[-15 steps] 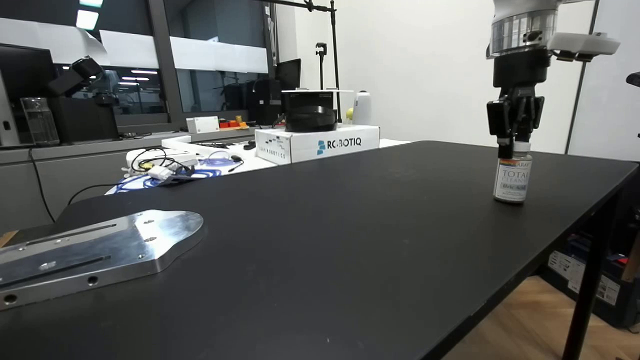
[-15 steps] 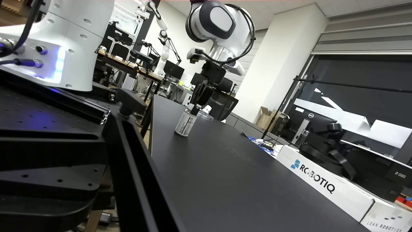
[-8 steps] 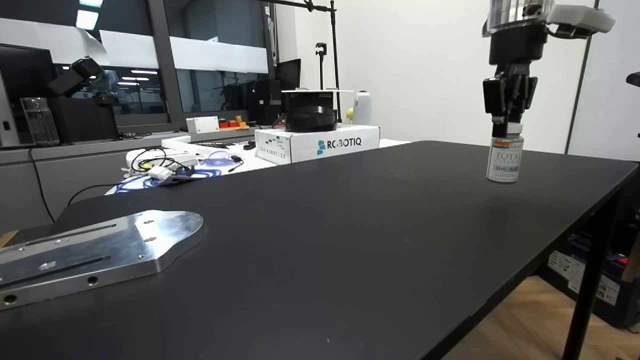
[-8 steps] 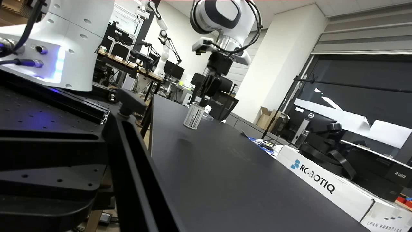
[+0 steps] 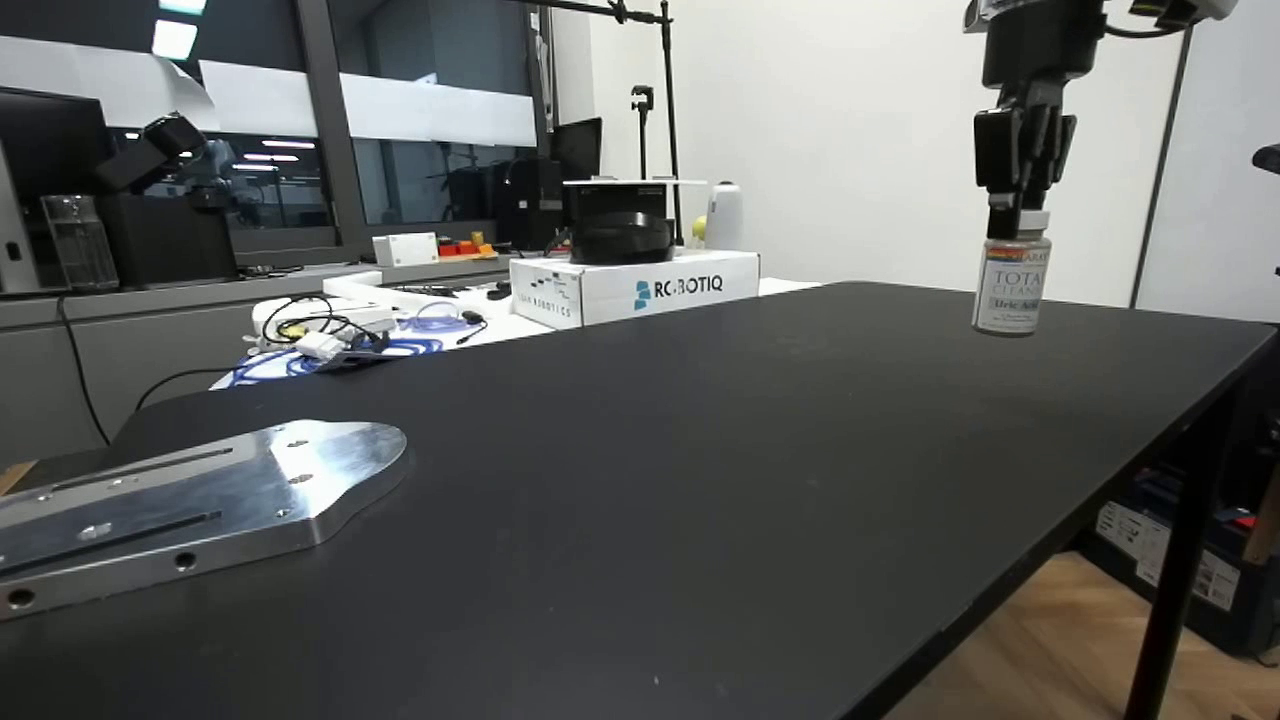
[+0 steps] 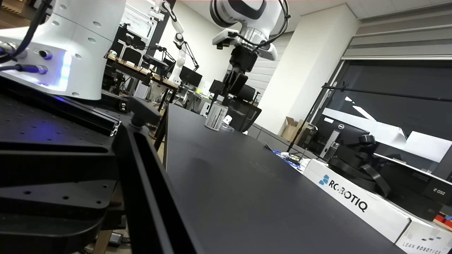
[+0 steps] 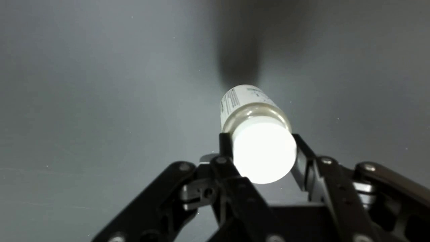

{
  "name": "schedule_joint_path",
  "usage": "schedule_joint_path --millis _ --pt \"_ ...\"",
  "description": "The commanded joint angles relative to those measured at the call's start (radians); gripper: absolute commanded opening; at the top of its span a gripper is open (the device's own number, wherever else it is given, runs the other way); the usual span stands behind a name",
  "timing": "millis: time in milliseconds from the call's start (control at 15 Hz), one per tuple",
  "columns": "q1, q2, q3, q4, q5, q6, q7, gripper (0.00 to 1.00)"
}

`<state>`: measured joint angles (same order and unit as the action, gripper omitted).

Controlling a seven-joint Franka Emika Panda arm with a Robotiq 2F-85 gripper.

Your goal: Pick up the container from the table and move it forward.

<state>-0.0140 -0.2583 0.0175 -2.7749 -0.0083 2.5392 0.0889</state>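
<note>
The container is a small bottle with a white cap, a pale label and an orange-brown band. It hangs nearly upright above the black table in both exterior views, and it also shows in an exterior view. My gripper is shut on its cap end. In the wrist view the gripper's fingers touch both sides of the white cap, and the bottle's body points away towards the table. The cap is overexposed there. A shadow lies on the tabletop.
A grey metal plate lies on the table at one end. A white printed cardboard box stands beyond the table's long edge, with cables near it. The robot base stands beside the table.
My gripper has risen with the container, which stood on the table a second ago and is now well above it. The plate and boxes have not moved.
</note>
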Motion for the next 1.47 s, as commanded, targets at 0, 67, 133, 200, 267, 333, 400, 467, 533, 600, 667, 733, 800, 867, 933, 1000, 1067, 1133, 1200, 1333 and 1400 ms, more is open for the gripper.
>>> schedule_joint_path --millis 0,67,133,200,267,333,400,467,533,600,667,733,800,867,933,1000,1067,1133,1200,1333,1400 --pt "0.0 0.004 0.0 0.001 0.0 0.0 0.0 0.44" --pt "0.0 0.007 0.0 0.001 0.0 0.001 0.0 0.44" --pt "0.0 0.009 0.0 0.001 0.0 0.001 0.0 0.44" --pt "0.0 0.01 0.0 0.001 0.0 0.001 0.0 0.44" --pt "0.0 0.01 -0.001 0.001 0.0 0.001 0.0 0.44" --pt "0.0 0.01 -0.001 0.001 0.0 0.001 0.0 0.44" --pt "0.0 0.01 -0.001 0.001 0.0 0.001 0.0 0.19" --pt "-0.005 0.032 -0.003 0.022 -0.005 -0.003 0.0 0.19" --pt "-0.013 0.065 -0.007 0.058 -0.01 -0.004 0.004 0.19" --pt "-0.018 0.089 -0.012 0.088 -0.01 0.0 0.002 0.19" --pt "-0.025 0.118 -0.015 0.125 -0.014 0.005 0.01 0.19" --pt "-0.03 0.143 -0.018 0.159 -0.015 0.01 0.014 0.19" --pt "-0.033 0.181 -0.02 0.206 -0.016 0.012 0.019 0.19" --pt "-0.034 0.215 -0.024 0.249 -0.013 0.013 0.021 0.19" --pt "-0.035 0.258 -0.024 0.3 -0.018 0.011 0.033 0.19" --pt "-0.034 0.302 -0.022 0.351 -0.026 0.006 0.049 0.19" --pt "-0.029 0.344 -0.023 0.401 -0.031 0.001 0.059 0.19" --pt "-0.021 0.389 -0.021 0.456 -0.043 -0.007 0.077 0.19" --pt "-0.009 0.432 -0.019 0.51 -0.053 -0.015 0.093 0.19" --pt "0.029 0.518 -0.018 0.624 -0.09 -0.031 0.141 0.19" --pt "0.05 0.553 -0.018 0.673 -0.1 -0.041 0.153 0.19"
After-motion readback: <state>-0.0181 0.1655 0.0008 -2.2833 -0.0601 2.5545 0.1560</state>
